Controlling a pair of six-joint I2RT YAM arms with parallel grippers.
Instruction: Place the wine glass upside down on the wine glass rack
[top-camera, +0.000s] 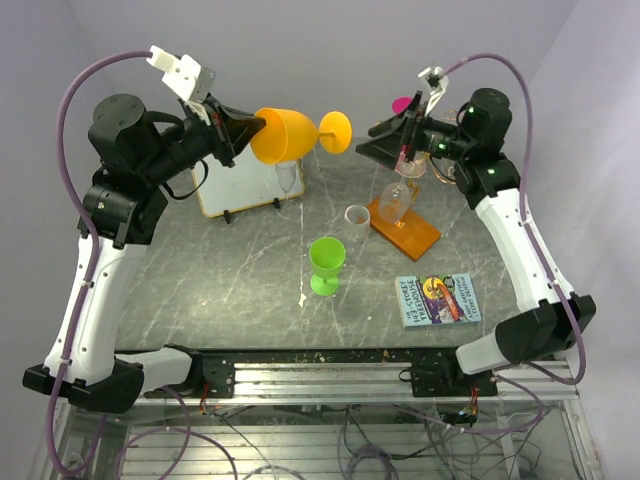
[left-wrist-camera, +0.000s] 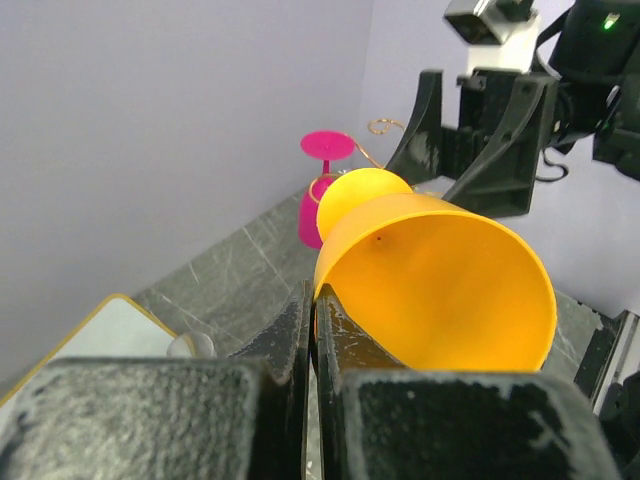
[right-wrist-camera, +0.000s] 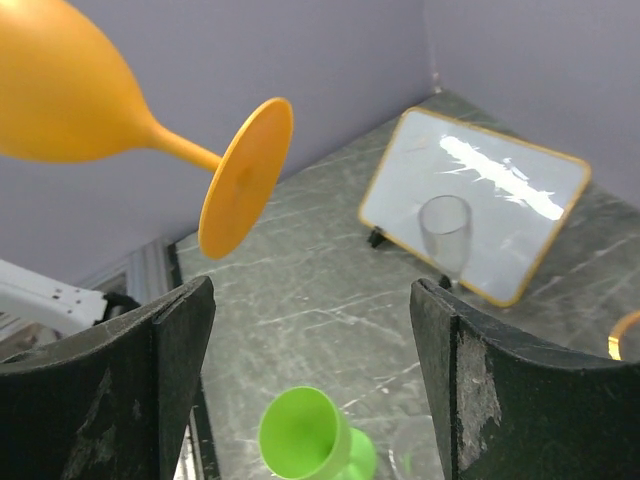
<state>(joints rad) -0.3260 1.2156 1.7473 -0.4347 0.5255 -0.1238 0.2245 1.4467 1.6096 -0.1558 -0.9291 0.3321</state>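
Top view: handover step, by the look of it. Keep orange wine glass (top-camera: 285, 135) level, up left of wine glass rack (top-camera: 405, 228); centre stem between right gripper (top-camera: 372, 145) jaws before closing.
Left wrist: pinching glass rim with left gripper (left-wrist-camera: 313, 300), pressed together.
Right wrist: spread wide, holding nothing, just short of foot.

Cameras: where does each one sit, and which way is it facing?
Top: above and behind the arms, looking down on the table; both arms show.
Left wrist: faces right along the shut left hand, pinching the orange glass rim; right hand beyond.
Right wrist: faces left past its open fingers toward the board.
Shared: the orange glass, in all three.
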